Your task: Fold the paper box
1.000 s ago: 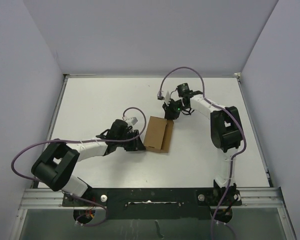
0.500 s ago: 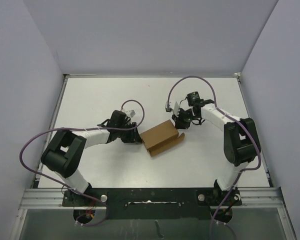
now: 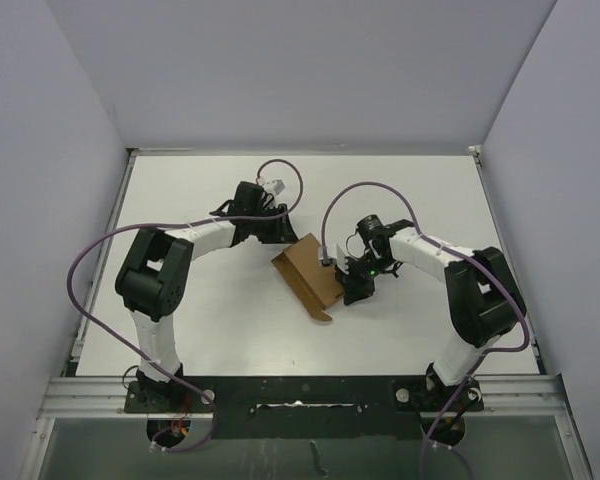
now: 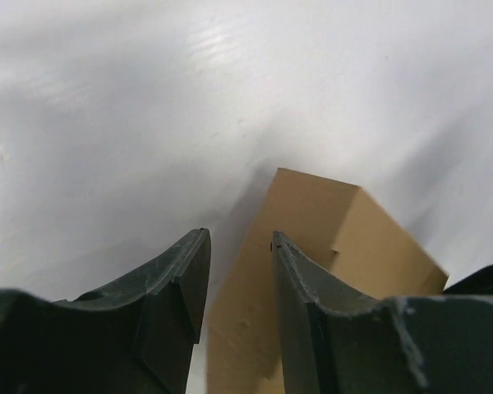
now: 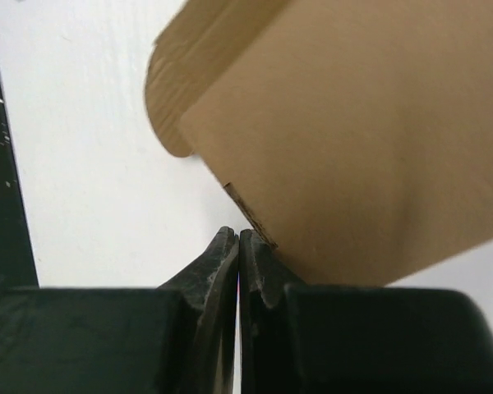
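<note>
One paper box (image 3: 308, 268) (plain brown cardboard, part-folded, one rounded flap sticking out) was seen lying near middle of smooth white table (image 3: 210, 320), between two grippers. Left gripper (image 3: 277, 231) was held spread, nothing gripped, just beside paper box. Right gripper (image 5: 237, 239) was pressed together, tips at cardboard edge.

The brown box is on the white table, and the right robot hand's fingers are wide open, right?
No. The paper box is on the white table, but the right gripper is shut, fingers pressed together, as the right wrist view shows.
</note>
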